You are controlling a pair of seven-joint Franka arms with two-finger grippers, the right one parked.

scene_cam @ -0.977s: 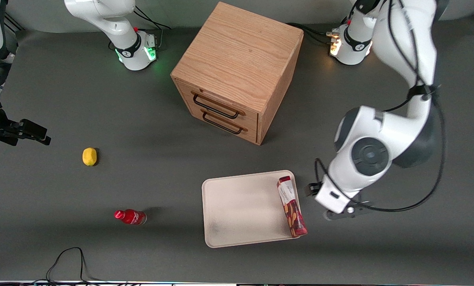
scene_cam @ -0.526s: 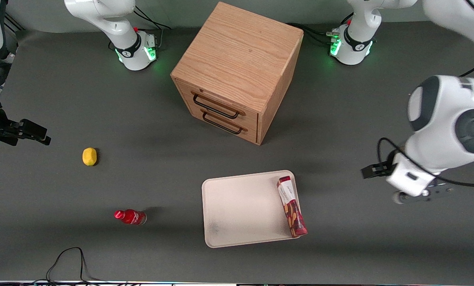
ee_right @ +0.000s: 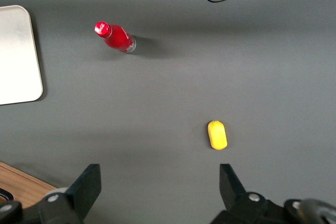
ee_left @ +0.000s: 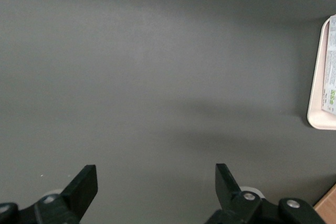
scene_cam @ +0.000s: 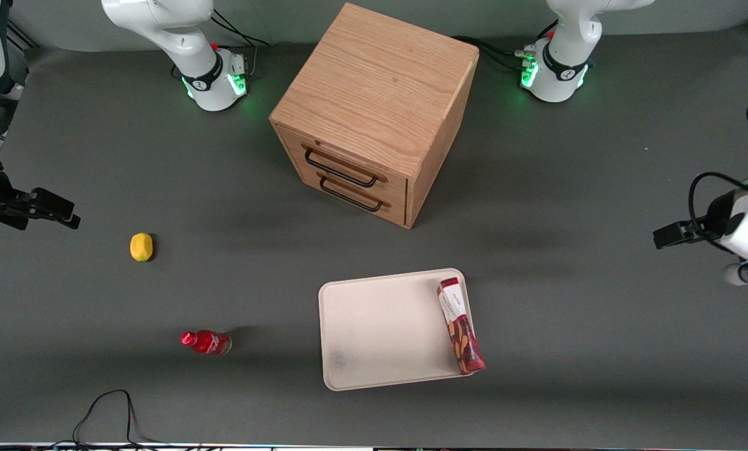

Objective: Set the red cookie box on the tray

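Red cookie box (scene_cam: 460, 326) lies along the tray (scene_cam: 380, 332) edge nearest the working arm, one end overhanging the rim at the corner. A nudge could probably tip it onto the counter (scene_cam: 568, 351). End effector (ee_left: 156, 187), fingers spread and empty, hangs well apart, toward the working arm's counter edge.

Open table (ee_left: 157, 77) under spread hand (ee_left: 156, 190)
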